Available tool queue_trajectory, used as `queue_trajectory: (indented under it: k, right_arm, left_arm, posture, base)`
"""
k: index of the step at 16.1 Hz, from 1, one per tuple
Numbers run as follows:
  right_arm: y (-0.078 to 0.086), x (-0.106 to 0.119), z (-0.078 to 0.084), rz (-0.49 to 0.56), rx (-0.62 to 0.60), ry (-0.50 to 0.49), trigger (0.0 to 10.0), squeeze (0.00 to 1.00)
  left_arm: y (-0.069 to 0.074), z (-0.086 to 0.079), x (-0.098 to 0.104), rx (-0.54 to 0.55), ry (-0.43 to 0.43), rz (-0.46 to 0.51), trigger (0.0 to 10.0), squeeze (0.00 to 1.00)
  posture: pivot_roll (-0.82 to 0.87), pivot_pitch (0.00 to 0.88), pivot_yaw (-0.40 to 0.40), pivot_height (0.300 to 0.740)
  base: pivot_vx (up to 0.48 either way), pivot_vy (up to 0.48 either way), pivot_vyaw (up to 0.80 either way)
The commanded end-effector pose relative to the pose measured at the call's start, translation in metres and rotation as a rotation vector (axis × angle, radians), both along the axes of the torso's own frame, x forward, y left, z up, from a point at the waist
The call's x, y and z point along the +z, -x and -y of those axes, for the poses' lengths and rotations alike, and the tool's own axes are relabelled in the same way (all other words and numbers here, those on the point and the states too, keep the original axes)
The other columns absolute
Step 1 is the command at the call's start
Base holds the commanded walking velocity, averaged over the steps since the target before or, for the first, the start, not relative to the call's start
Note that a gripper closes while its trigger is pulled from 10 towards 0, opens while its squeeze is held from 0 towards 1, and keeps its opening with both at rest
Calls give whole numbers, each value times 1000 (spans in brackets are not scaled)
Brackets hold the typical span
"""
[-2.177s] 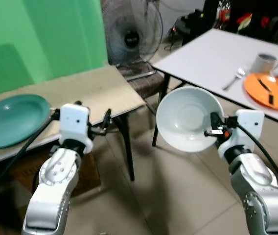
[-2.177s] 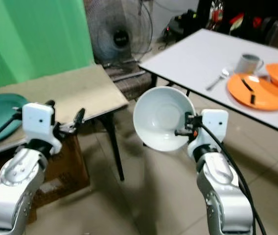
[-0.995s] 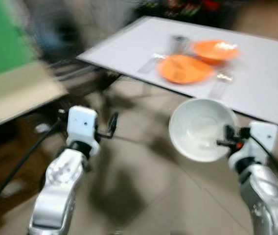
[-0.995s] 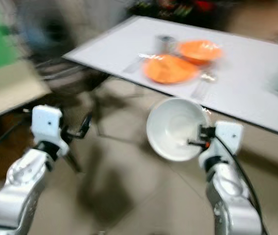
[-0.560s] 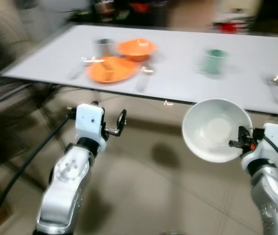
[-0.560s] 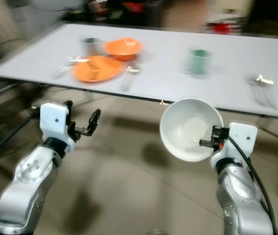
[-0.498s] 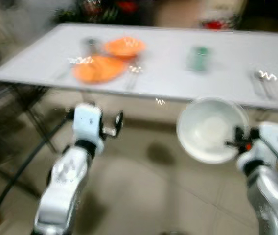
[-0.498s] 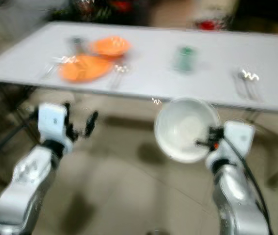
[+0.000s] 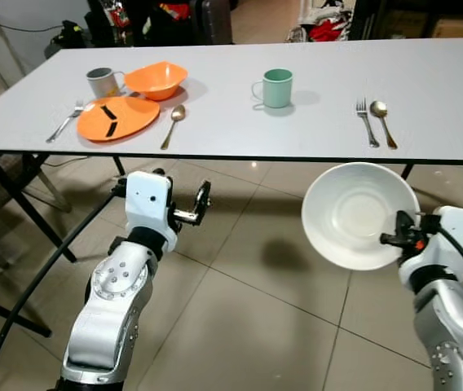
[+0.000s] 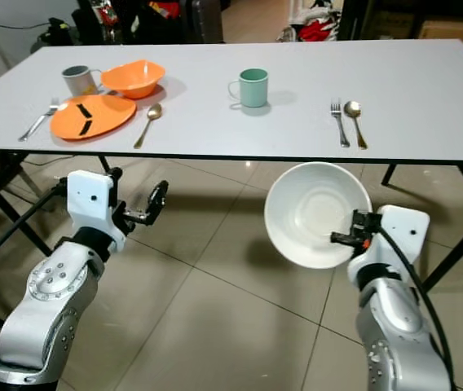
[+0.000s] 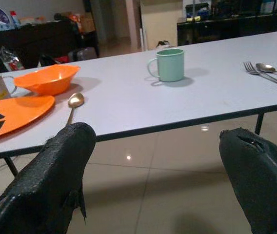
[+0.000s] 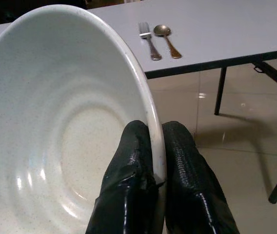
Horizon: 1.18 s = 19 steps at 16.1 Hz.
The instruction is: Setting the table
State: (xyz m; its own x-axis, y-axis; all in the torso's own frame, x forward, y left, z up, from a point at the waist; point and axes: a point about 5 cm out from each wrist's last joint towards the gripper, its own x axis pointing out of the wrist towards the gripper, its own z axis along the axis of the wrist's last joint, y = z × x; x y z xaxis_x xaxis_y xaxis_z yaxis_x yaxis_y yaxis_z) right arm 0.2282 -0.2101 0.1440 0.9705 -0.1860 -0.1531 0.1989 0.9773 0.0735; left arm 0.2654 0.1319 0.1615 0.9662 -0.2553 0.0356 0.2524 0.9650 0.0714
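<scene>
Right claw (image 12: 157,161): pinches your white bowl's (image 9: 354,213) rim; bowl tilted, short of the desk (image 9: 313,122) edge.
Left claw (image 11: 163,161): spread wide, empty.
Fork (image 9: 365,120), spoon (image 9: 383,120): desk, 1 o'clock.

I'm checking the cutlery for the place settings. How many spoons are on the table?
2. One spoon lies right of the orange plate. The other spoon lies beside a fork, right of the green mug. None looks hidden.

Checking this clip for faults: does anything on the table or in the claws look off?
Nothing is spilled or broken. The right claw grips the white bowl by its rim, tilted on edge, off the table. The left claw is open and empty.
</scene>
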Motion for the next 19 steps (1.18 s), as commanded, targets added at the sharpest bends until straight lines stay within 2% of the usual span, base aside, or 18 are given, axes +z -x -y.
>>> queue_trajectory:
  k: [1, 8, 19]
  right_arm:
    - [-3, 11, -6, 51, 23, -12, 10000, 0]
    - [-6, 13, -7, 58, 26, -21, 10000, 0]
    - [-11, 19, -13, 91, 66, -29, 10000, 0]
  left_arm:
    - [-1, -4, 0, 5, -4, -6, 10000, 0]
    - [-2, -5, 0, 3, -3, -5, 10000, 0]
    - [-4, -11, 1, 26, -1, 5, 10000, 0]
  posture:
    - [-137, 42, 87, 740]
    - [-136, 40, 84, 740]
    - [-134, 37, 74, 740]
  base:
    - [259, 0, -563]
    - [272, 0, -753]
    - [339, 0, 0]
